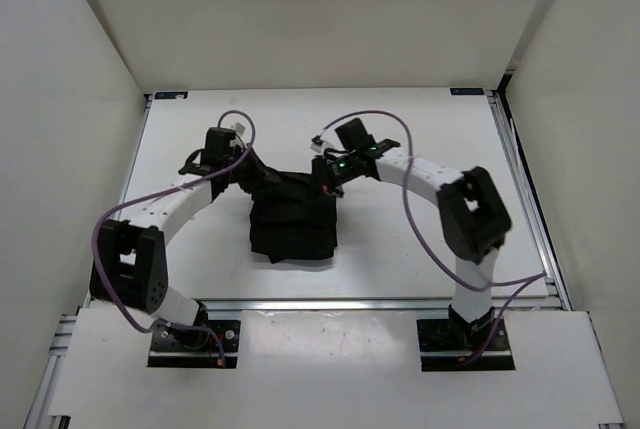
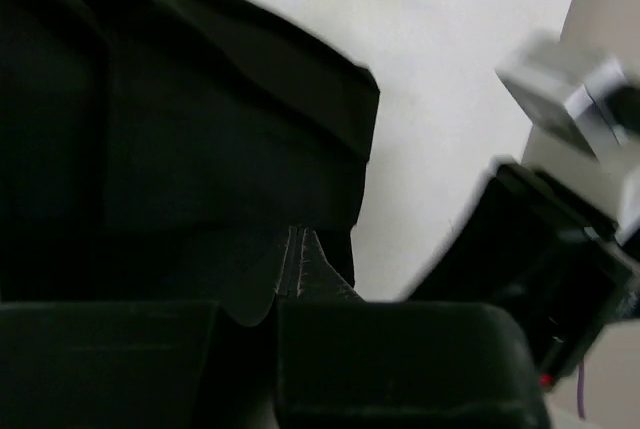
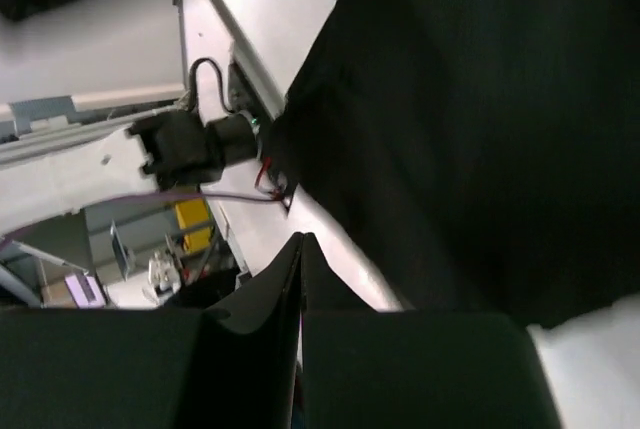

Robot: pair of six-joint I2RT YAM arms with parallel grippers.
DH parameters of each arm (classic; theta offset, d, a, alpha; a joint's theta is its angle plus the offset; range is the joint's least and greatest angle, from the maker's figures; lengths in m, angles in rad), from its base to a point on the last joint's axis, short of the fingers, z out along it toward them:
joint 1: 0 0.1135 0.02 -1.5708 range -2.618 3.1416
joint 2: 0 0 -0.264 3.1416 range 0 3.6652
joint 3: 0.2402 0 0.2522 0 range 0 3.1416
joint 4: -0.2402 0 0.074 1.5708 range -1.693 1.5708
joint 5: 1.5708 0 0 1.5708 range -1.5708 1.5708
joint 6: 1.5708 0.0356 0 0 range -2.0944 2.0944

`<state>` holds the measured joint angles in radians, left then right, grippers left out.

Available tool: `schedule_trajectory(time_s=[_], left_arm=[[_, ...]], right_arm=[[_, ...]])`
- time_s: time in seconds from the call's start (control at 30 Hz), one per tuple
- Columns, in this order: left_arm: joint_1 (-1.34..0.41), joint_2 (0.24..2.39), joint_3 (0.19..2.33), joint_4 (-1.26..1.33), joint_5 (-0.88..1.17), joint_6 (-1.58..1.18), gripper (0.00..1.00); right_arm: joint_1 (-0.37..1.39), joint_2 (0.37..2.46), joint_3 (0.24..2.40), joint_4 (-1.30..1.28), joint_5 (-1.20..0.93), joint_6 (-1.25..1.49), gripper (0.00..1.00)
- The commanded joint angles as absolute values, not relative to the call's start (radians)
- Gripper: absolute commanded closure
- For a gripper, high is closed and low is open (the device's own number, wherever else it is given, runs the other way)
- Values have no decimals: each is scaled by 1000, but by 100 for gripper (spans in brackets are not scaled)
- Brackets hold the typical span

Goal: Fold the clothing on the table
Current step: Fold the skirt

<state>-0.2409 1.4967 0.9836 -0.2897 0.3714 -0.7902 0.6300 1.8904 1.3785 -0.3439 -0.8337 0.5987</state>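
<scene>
1. Lying mid-way on the table (image 1: 420,239): clothing (image 1: 292,229), partly folded.
2. Left gripper (image 2: 275,311): clamped on the far-left corner.
3. Right gripper (image 3: 300,314): clamped on the far-right corner.
4. Corners are best carried level, together, so the fold is laid square.

The clothing (image 1: 290,231) is soft, matt black cloth; the table (image 1: 370,249) has a smooth, matt white surface

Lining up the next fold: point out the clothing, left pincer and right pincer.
clothing (image 1: 292,231): top view, middle of the fabric.
left pincer (image 2: 298,264): left wrist view, between its closed tips.
right pincer (image 3: 300,269): right wrist view, between its closed tips.
</scene>
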Motion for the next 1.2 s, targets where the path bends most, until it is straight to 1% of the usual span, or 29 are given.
schedule_trajectory(time_s=[0.0,0.07,0.13,0.2,0.27,0.37,0.43,0.5,0.6,0.7,0.77,0.83,0.87,0.93,1.0,1.03,1.1,1.13,1.17], left_arm=[[-284,1503,893,-220,419,-831,100],[-264,1531,870,-189,420,-839,100],[-255,1557,897,-211,378,-821,100],[-235,1574,938,-244,335,-790,100],[-197,1574,998,-287,290,-752,100],[-126,1591,1060,-316,290,-723,100],[-74,1598,1071,-305,305,-733,100],[-35,1592,1069,-299,324,-738,100],[-3,1577,1051,-291,334,-742,100],[-27,1536,994,-284,400,-761,100],[-70,1499,977,-314,370,-741,100],[-153,1464,960,-357,301,-721,100],[-172,1438,933,-379,293,-716,100],[-212,1389,888,-394,272,-709,100],[-230,1329,858,-437,238,-698,97],[-236,1310,865,-474,203,-680,94],[-241,1240,864,-527,157,-650,73],[-244,1211,868,-555,123,-628,67],[-239,1197,870,-567,101,-615,55]], right_arm=[[695,2017,1537,-418,-865,519,100],[738,2098,1572,-464,-887,485,100],[774,2109,1574,-485,-899,463,100],[808,2083,1507,-506,-931,434,100],[828,2016,1421,-500,-949,426,99],[821,1925,1269,-505,-982,416,100],[822,1890,1163,-547,-1024,384,100],[844,1829,1089,-575,-1011,359,100],[830,1740,991,-542,-968,383,100],[751,1698,1086,-595,-869,379,100],[695,1709,1194,-617,-856,391,100],[622,1718,1242,-597,-839,419,100],[603,1720,1252,-569,-818,446,100],[531,1659,1229,-510,-746,506,98],[453,1580,1108,-392,-686,610,97],[395,1513,1076,-365,-680,632,95],[288,1384,939,-246,-690,678,92],[220,1362,907,-239,-695,666,89],[162,1321,897,-251,-695,652,88]])
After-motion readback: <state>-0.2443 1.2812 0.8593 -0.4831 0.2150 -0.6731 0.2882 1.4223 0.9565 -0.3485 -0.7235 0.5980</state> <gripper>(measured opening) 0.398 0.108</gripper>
